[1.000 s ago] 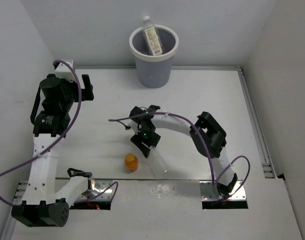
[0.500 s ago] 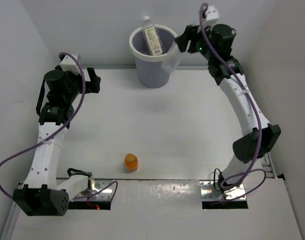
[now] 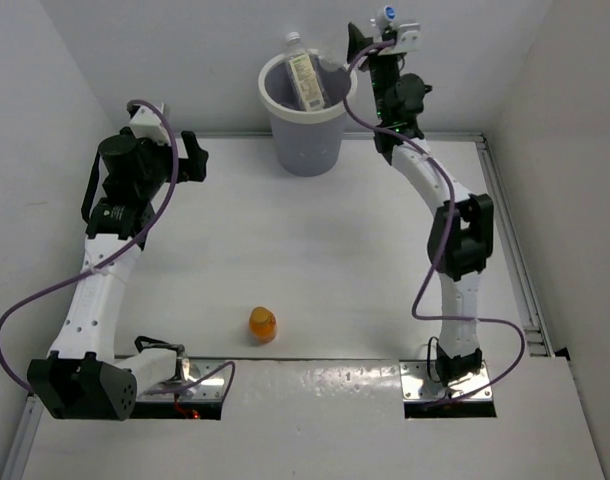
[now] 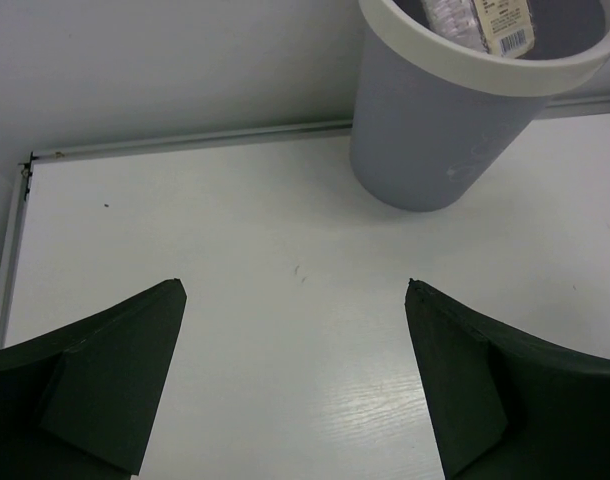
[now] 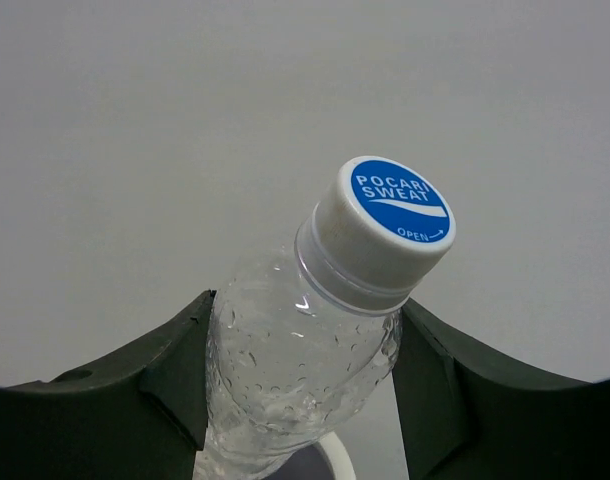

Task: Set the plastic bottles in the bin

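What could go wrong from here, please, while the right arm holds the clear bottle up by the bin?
1. The right gripper holds the blue-capped bottle near the far right rim of the bin, seemingly not over the middle of the opening. Released here, it might strike the rim and drop outside.
2. The cream-labelled bottle leans in the bin, poking above the rim, and could deflect the incoming one.

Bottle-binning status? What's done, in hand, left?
Done: at least a cream-labelled bottle stands in the bin. In hand: the right gripper clamps a clear blue-capped bottle up by the bin's rim. Left: the orange bottle on the table; the left gripper is open and empty.
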Controlling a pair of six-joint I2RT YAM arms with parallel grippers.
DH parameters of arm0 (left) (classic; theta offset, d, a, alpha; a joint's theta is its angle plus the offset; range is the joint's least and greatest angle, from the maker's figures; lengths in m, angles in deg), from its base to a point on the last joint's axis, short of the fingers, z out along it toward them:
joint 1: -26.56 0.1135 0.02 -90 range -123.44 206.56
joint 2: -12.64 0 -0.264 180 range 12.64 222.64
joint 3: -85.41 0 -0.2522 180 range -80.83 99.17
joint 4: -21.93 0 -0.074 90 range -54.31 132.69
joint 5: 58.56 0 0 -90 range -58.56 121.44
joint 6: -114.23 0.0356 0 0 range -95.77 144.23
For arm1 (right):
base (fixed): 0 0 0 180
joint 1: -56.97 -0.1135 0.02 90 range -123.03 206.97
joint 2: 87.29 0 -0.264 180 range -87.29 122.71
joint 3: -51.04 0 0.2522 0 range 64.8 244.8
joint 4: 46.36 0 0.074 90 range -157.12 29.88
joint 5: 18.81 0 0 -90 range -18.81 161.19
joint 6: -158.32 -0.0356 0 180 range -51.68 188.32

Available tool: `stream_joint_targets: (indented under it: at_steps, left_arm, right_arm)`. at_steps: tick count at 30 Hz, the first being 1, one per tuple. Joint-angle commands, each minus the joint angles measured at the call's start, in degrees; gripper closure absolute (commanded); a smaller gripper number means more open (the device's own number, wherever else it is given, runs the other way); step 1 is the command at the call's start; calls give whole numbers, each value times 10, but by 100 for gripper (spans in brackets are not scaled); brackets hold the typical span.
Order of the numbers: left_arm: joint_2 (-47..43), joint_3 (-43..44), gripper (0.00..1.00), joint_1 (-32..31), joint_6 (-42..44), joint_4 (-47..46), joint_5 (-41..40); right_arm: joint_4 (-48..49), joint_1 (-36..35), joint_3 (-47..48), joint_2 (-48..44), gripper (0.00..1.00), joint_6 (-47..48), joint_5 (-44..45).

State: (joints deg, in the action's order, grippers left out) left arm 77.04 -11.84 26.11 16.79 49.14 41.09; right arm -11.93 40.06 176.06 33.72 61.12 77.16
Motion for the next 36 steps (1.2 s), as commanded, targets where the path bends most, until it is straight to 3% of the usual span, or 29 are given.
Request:
stream_joint_targets:
  at_steps: [1,11,17,21,24,27,29,30,32,33,34,36]
  left_arm:
    - [-2,-3,1,-4,10,-31,-10]
    - [9,-8,1,1,23,-31,-16]
    - [9,-8,1,1,50,-12,12]
    - [9,-8,1,1,64,17,50]
    - [4,-8,1,6,69,31,57]
    - [4,-8,1,6,69,42,63]
    - [-2,-13,1,6,69,47,63]
    - [-8,-13,1,6,69,47,63]
    - [-14,-18,1,6,69,47,63]
    - [-14,-18,1,6,69,47,63]
    - [-19,-25,1,6,69,53,69]
    - [-19,-25,1,6,69,53,69]
  right_arm:
    - [92,1,49,39,100,58,6]
    - [104,-8,41,103,100,144,-34]
    - [104,-23,22,125,82,175,-94]
    - [69,-30,57,160,83,184,-111]
    - [62,-37,98,192,84,250,-126]
    - [50,-44,92,195,77,278,-145]
    - [51,-50,82,191,89,307,-145]
    - [51,-50,86,193,100,318,-131]
    - [37,-54,120,207,100,340,-108]
    - [28,-55,126,212,95,340,-103]
    - [18,-53,128,202,79,331,-104]
    - [4,-51,120,191,71,323,-108]
